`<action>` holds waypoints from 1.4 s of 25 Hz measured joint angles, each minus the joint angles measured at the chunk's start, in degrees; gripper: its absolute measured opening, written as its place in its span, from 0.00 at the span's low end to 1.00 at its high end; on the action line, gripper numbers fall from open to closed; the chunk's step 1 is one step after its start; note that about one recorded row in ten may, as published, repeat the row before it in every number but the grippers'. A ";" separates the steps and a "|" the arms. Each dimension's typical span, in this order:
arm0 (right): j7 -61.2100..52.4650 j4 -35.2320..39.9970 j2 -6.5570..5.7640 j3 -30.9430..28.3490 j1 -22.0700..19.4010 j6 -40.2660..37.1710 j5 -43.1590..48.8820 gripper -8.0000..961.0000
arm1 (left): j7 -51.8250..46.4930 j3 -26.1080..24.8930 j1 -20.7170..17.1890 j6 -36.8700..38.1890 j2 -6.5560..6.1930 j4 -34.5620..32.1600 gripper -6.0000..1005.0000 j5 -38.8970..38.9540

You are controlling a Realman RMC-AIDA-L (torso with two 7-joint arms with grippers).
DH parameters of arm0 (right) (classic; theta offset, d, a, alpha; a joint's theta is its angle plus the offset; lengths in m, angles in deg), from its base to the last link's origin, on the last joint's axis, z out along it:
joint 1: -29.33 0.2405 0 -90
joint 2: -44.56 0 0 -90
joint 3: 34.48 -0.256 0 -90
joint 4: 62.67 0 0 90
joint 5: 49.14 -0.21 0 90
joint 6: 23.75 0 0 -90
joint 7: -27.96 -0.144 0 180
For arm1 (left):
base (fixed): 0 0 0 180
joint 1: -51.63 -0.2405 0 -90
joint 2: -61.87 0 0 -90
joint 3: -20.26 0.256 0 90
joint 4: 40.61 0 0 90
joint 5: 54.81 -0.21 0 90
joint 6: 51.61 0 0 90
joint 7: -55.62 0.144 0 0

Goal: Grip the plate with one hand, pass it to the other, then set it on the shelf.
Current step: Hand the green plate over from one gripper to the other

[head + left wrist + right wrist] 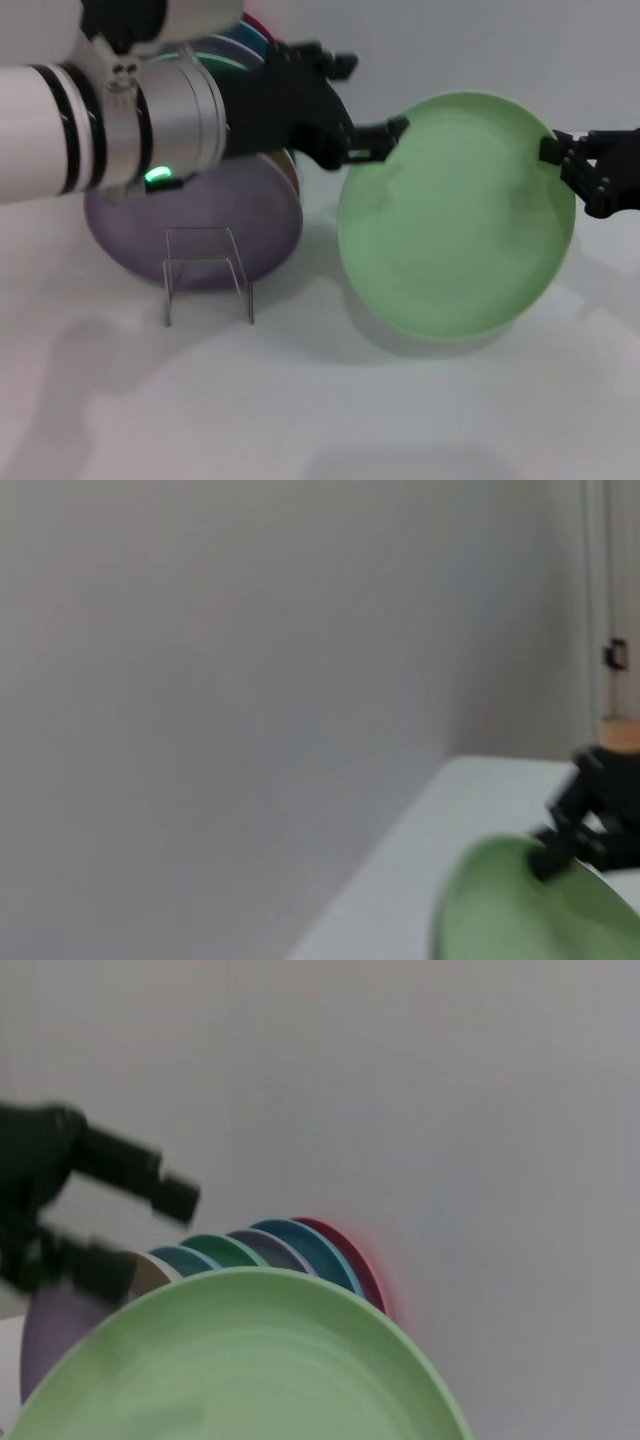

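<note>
The plate point(455, 215), pale mint green and bearing no readable writing, hangs tilted above the white table point(320, 420), its face toward the head camera, held by the right gripper. The right gripper point(562, 152) pinches the rim on its side, its arm reaching in from the right. The left gripper point(385, 140), on a bulky silver-grey arm with a green light, has its fingertips open by the opposite rim. Below the left arm stands the shelf point(208, 272), in front of a lilac plate point(195, 225) and other stacked plates point(290, 1245).
</note>
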 joint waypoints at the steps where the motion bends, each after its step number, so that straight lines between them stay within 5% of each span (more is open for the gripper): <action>1: 0.07 -0.02 -0.01 0.03 0.15 0.12 -0.17 0.06 | -0.18 0.39 0.30 -0.48 0.02 -0.78 0.76 0.00; 19: 0.71 -0.24 0.00 0.70 0.39 1.38 -0.83 0.08 | 0.80 1.45 2.90 0.24 0.09 -6.14 0.74 -0.38; 30: 2.00 0.14 -0.15 0.40 -0.06 2.64 -1.97 0.08 | 4.63 3.02 2.21 4.46 0.29 -6.74 0.32 -0.53; 35: 5.29 1.99 -0.09 0.44 -0.21 4.84 -3.94 0.09 | 4.82 4.56 1.12 8.49 0.23 -6.29 0.21 -0.47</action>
